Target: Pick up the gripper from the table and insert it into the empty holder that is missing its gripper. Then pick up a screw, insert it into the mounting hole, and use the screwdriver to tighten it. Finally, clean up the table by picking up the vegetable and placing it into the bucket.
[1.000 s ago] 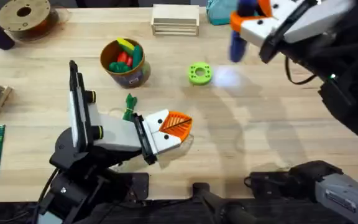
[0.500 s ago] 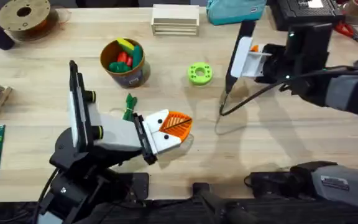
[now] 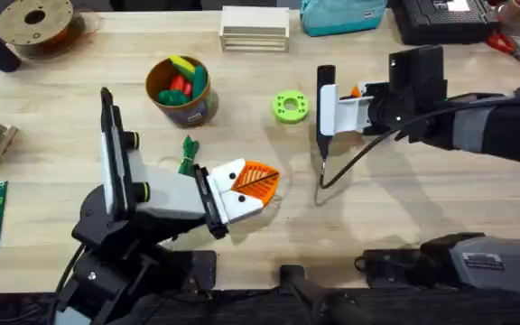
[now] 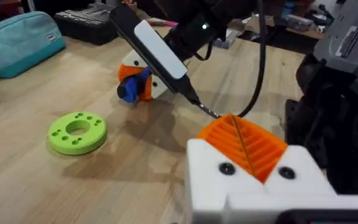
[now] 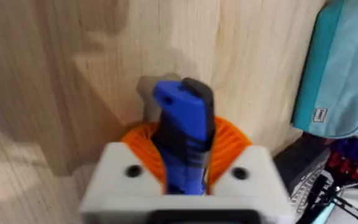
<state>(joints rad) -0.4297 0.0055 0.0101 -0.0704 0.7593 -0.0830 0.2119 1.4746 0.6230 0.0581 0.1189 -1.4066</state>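
The right gripper has come down from high near the camera and now hangs low over the table, on the right of the green ring. Its orange ribbed pads are clamped on the blue screwdriver, which now stands almost upright with the thin metal bit pointing down at the wood. I judge the tightening step is being prepared — the bit must next travel to the mounting hole.

The left gripper rests low near the green ring, and I cannot tell if its fingers are apart or together. Its white blocky holder has matte plastic and two dark screw heads on the face, and the orange wedge with fine ribs sits in it.

The small dark green vegetable lies on the table just below the bucket — a round dark cup with tan rim, with red, yellow and green toys inside.
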